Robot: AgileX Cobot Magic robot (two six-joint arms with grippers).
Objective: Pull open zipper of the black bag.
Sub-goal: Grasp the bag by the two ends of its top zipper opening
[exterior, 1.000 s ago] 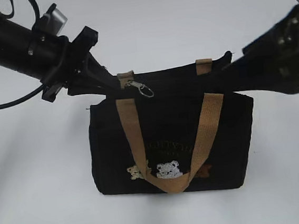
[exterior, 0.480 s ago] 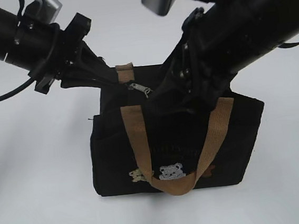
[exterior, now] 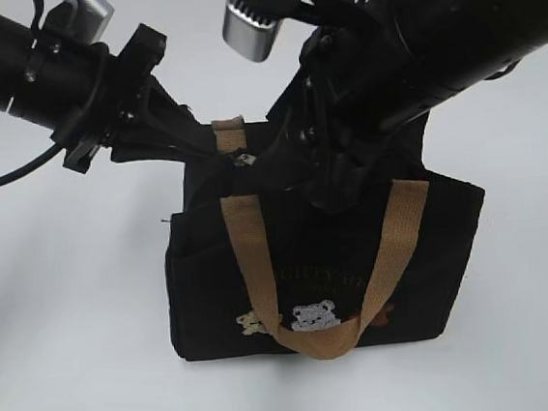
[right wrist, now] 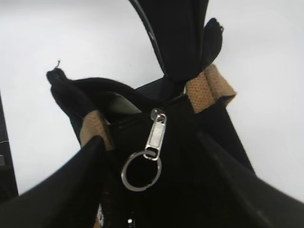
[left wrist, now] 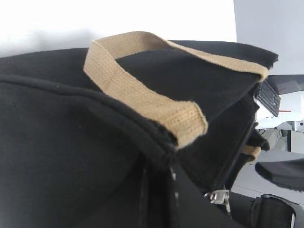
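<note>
The black bag point(exterior: 203, 271) stands upright on the white table, tan handle point(exterior: 250, 256) hanging down its front. My left gripper point(exterior: 205, 144) is shut on the bag's top left edge beside a tan loop point(exterior: 230, 132); in the left wrist view black fabric point(left wrist: 57, 142) fills the frame and is pinched in the gripper point(left wrist: 164, 159). The zipper's silver pull point(right wrist: 156, 130) with its ring point(right wrist: 141, 172) lies on the top edge. My right gripper point(right wrist: 149, 142) is open, one finger on each side of the pull. From outside, the right gripper point(exterior: 268, 162) covers most of the pull point(exterior: 242, 158).
The white table point(exterior: 66, 362) surrounds the bag on all sides. Both black arms cross above the bag's top, the left from upper left, the right from upper right. A keyboard point(left wrist: 268, 97) and a desk show far behind in the left wrist view.
My right arm has swung from the bag's right end to over its top middle, jaws narrowing around the zipper pull. The left gripper keeps its hold; the bag shifted slightly.
</note>
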